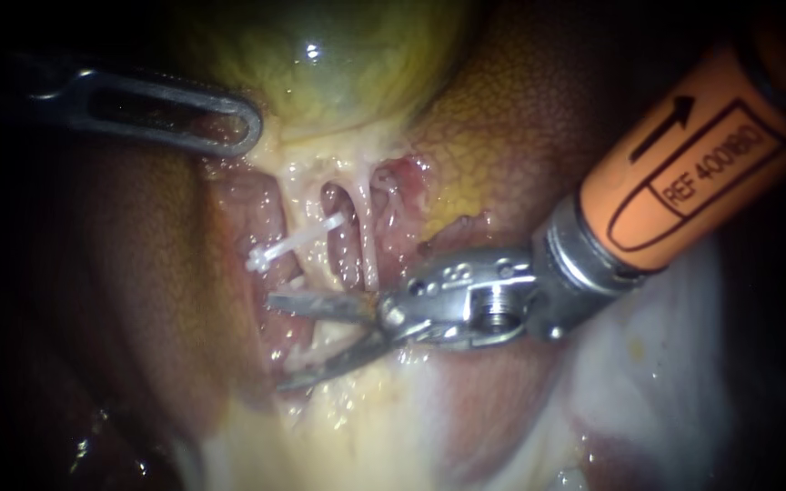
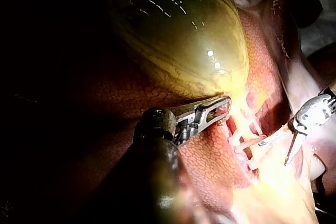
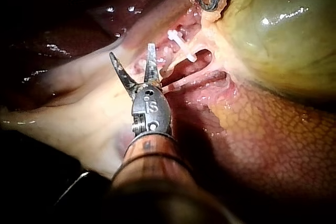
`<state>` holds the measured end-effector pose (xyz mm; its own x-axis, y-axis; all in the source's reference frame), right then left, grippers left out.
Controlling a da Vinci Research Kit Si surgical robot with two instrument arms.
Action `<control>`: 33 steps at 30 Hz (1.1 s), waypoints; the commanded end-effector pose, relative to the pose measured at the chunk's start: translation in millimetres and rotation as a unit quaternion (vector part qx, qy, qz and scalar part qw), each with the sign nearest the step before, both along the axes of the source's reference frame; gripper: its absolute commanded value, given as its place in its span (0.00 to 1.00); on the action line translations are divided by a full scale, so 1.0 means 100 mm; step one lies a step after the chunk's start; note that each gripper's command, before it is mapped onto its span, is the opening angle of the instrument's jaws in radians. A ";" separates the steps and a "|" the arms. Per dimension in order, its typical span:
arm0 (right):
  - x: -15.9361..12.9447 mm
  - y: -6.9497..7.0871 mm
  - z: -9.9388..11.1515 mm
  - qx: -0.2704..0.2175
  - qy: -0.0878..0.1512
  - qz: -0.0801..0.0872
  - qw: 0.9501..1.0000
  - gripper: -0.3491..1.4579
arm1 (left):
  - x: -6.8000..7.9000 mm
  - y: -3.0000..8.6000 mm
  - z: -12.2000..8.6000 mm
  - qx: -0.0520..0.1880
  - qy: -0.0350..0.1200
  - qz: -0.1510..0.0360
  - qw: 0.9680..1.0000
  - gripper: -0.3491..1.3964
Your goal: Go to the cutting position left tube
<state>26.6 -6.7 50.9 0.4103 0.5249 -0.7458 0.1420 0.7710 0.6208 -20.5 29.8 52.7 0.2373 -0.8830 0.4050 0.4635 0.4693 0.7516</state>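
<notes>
The green-yellow gallbladder [image 1: 338, 64] sits at the top, with two pale tubes running down from its neck. A white clip [image 1: 295, 241] lies across the left tube [image 1: 300, 205]; the right tube [image 1: 366, 232] is bare. My right instrument [image 1: 275, 344] has two thin blades, open, just below the clip. Its upper blade lies across the tubes' lower ends, and the left tube shows between the blades. My left instrument [image 1: 229, 118] is shut on the gallbladder's neck and holds it up. In the right wrist view the open blades [image 3: 132, 53] stop short of the clip [image 3: 181, 43].
Brown-red liver [image 1: 520, 118] surrounds the dissected bed on both sides. Pale fatty tissue [image 1: 366, 418] lies under and in front of the blades. The right instrument's orange shaft [image 1: 684, 164] fills the upper right. In the left wrist view the gallbladder [image 2: 178, 30] bulges ahead of the left jaws [image 2: 218, 107].
</notes>
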 end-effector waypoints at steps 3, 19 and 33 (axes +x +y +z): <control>-0.006 0.004 0.003 0.006 -0.001 0.002 1.000 0.78 | 0.000 0.000 0.000 0.000 0.000 0.000 1.000 0.00; -0.026 0.013 0.064 0.036 -0.010 0.005 0.999 0.80 | 0.001 0.000 0.000 0.000 0.000 0.000 1.000 0.00; -0.024 0.022 0.098 0.063 -0.016 0.001 0.998 0.80 | 0.002 -0.001 -0.001 0.000 0.000 0.000 1.000 0.00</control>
